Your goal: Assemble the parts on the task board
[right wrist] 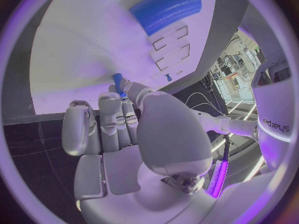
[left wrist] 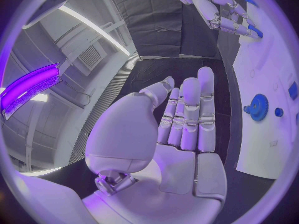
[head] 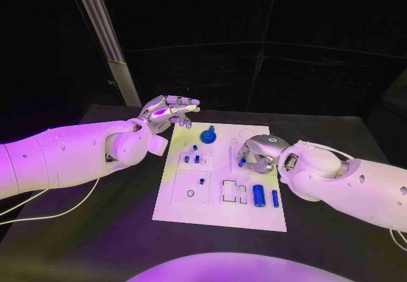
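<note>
While the right hand [head: 257, 154] is hovering low over the right half of the task board [head: 219, 208], its fingers are curling in around a small blue peg [right wrist: 117, 82], which the right wrist view shows pinched between the thumb and fingertips, its tip pointing at the white plate. In the head view a spot of blue is peeking out under the same hand near the board's middle. Just beyond the fingers in the right wrist view, a thick blue cylinder [right wrist: 166, 7] is lying on the board, beside two rectangular cut-outs [right wrist: 171, 45].

The left hand [head: 168, 110] is hanging above the table [head: 93, 235] off the board's far left corner, palm turned sideways, fingers straight and side by side, holding nothing; the left wrist view is showing the bare palm and the thumb standing apart.

Out on the board, a blue gear [head: 209, 137] with a knob on top is standing near the far edge, between the two hands. Small blue pieces [head: 192, 158] are sitting in a raised block on the left half. Toward the near right corner, a fat blue cylinder [head: 257, 193] and a slimmer blue rod [head: 274, 198] are lying side by side, next to two open rectangular slots [head: 235, 192]. The board itself is lying in the middle of the black table.
</note>
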`<state>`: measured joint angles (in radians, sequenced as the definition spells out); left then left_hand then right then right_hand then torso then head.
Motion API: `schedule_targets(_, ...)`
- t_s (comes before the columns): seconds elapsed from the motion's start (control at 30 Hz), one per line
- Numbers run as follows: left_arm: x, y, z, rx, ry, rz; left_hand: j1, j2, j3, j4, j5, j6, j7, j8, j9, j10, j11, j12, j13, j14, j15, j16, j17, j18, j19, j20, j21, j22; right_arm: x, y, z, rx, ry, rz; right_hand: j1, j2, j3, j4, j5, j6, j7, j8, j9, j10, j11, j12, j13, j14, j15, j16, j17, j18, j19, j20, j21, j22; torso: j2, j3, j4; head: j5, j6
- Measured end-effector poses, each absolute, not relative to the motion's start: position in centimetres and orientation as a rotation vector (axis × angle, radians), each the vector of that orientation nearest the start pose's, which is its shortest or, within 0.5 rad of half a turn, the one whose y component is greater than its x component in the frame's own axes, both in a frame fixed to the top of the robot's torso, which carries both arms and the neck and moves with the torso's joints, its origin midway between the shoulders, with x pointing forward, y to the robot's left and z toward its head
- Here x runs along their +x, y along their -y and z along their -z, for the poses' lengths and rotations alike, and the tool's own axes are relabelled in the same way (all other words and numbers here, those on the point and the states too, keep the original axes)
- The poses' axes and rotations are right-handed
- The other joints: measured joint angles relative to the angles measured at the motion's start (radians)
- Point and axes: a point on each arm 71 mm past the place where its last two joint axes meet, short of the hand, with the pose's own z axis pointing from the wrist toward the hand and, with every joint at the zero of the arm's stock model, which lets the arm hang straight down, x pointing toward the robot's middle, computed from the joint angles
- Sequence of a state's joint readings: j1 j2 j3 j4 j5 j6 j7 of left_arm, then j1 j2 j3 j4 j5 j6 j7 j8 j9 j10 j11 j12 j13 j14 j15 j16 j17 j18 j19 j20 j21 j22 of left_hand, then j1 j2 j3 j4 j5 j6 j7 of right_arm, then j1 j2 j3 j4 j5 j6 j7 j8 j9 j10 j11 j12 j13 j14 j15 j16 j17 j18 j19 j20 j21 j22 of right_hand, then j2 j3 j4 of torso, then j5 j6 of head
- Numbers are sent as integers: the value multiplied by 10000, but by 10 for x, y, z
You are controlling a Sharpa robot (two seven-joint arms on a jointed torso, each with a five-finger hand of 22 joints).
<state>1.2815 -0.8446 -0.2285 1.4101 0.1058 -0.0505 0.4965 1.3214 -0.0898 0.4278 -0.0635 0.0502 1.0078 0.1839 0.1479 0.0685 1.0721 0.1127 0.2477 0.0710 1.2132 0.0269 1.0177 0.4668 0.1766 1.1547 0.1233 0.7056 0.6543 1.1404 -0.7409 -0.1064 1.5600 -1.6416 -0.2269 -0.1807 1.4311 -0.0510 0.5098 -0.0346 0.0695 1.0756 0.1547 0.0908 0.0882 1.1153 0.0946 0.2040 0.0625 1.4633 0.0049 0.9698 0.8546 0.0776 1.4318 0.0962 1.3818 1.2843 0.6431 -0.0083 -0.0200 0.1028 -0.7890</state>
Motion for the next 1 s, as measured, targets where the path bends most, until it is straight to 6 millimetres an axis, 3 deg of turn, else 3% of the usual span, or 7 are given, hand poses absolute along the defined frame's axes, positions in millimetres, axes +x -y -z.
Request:
schedule_targets(0.2, 496, -239, 205, -11215, -14782, 16770, 0, 0, 0, 0, 0, 0, 0, 0, 0, 0, 0, 0, 0, 0, 0, 0, -11, 0, 0, 0, 0, -12, 447, 137, 232, -3997, -17473, -6490, 76, -24, 462, -163, -35, 141, -42, 127, 52, 72, 72, 60, 28, 35, -34, 86, 75, 0, 36, -33, 137, 203, -1, 2, 0, 3, 37)
schedule_targets(0.4, 496, -240, 205, -11220, -14782, 16754, 0, 0, 0, 0, 0, 0, 0, 0, 0, 0, 0, 0, 0, 0, 0, 0, -11, 0, 0, 0, 0, -12, 441, 139, 226, -3899, -17172, -6790, 73, -20, 528, -204, -62, 153, -53, 133, 102, 72, 72, 88, 73, 35, -34, 116, 31, 0, 36, -33, 152, 212, -7, 2, -9, -1, 62)
schedule_targets(0.67, 496, -241, 205, -11226, -14774, 16726, 0, 0, 0, 0, 0, 0, 0, 0, 0, 0, 0, 0, 0, 0, 0, 0, -10, -1, 0, 0, 0, -11, 432, 138, 204, -3600, -16572, -7382, -219, -128, 520, -114, -11, 152, -54, 134, 74, 72, 72, 91, 74, -2, -70, 77, -86, -1, 35, -33, 152, 231, -6, 0, -16, 15, 92)
schedule_targets(0.73, 496, -241, 205, -11227, -14775, 16725, 0, 0, 0, 0, 0, 0, 0, 0, 0, 0, 0, 0, 0, 0, 0, 0, -10, -1, 0, 0, 1, -11, 429, 133, 200, -3552, -16436, -7628, -332, -212, 447, -15, 7, 152, -54, 134, 67, 230, -50, 94, 76, -2, -70, 29, -120, -1, 35, -33, 152, 226, -4, 0, -18, 18, 104)
schedule_targets(1.0, 497, -239, 205, -11207, -14801, 16752, 0, 0, 0, 0, 0, 0, 0, 0, 0, 0, 0, 0, 0, 0, 0, 0, -9, -1, 0, 0, 1, -10, 417, 93, 190, -3717, -16042, -8901, -467, -261, 386, 49, 8, 150, -55, 129, 64, 288, -109, 64, 76, -2, -69, 29, -150, -1, 35, -33, 152, 206, 15, -1, -2, 10, 111)
